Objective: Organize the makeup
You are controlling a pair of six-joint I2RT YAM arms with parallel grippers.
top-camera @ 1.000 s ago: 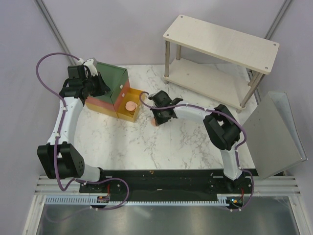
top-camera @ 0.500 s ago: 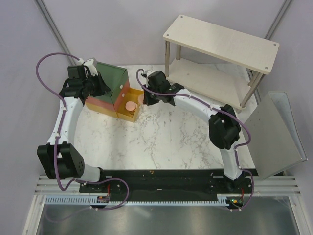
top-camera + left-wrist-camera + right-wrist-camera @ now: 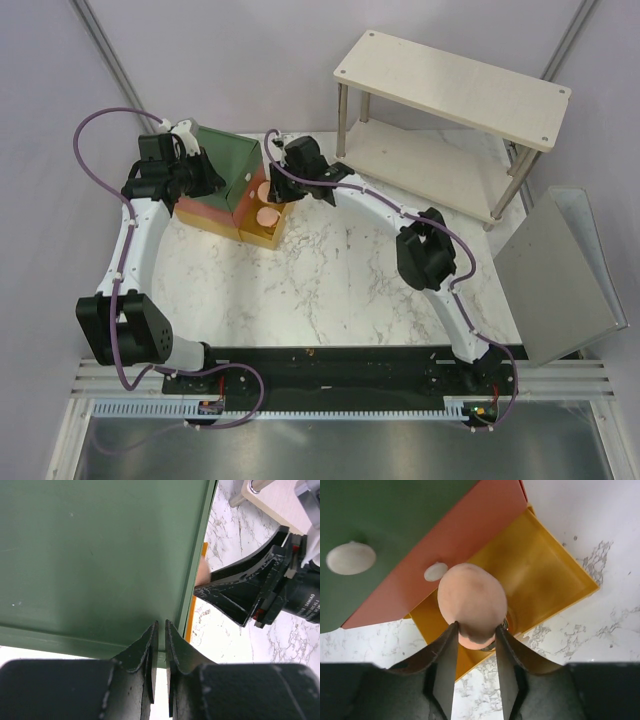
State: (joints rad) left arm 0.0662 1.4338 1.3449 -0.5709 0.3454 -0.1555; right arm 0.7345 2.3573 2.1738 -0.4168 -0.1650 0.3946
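From above, the green, orange and yellow drawer box [image 3: 225, 160] is seen standing at the far left of the marble counter [image 3: 340, 285], with its yellow drawer [image 3: 262, 237] pulled out toward the middle. The left claw [image 3: 205, 178] is over the box's green top. The right claw [image 3: 270, 192] is reached over the open drawer, with a pink disc [image 3: 262, 190] held in it above a second pink disc [image 3: 268, 214] that lies inside the drawer. A two-tier wooden shelf [image 3: 450, 80] stands at the far right. In the left wrist view, the left claw [image 3: 161, 626] is seen drawn almost together, only a thin slit being left between its fingers and nothing visible in that slit; it is laid over the near edge of the box's green top [image 3: 100, 555]. Beyond that top's right edge, the right claw [image 3: 201, 587] and a sliver of the pink disc [image 3: 202, 573] are visible. In the right wrist view, the right claw [image 3: 475, 628] is clamped on the pink disc [image 3: 472, 602], which is held on edge over the yellow drawer [image 3: 545, 575], just in front of the orange drawer front [image 3: 465, 530] and its small white knob [image 3: 436, 571].
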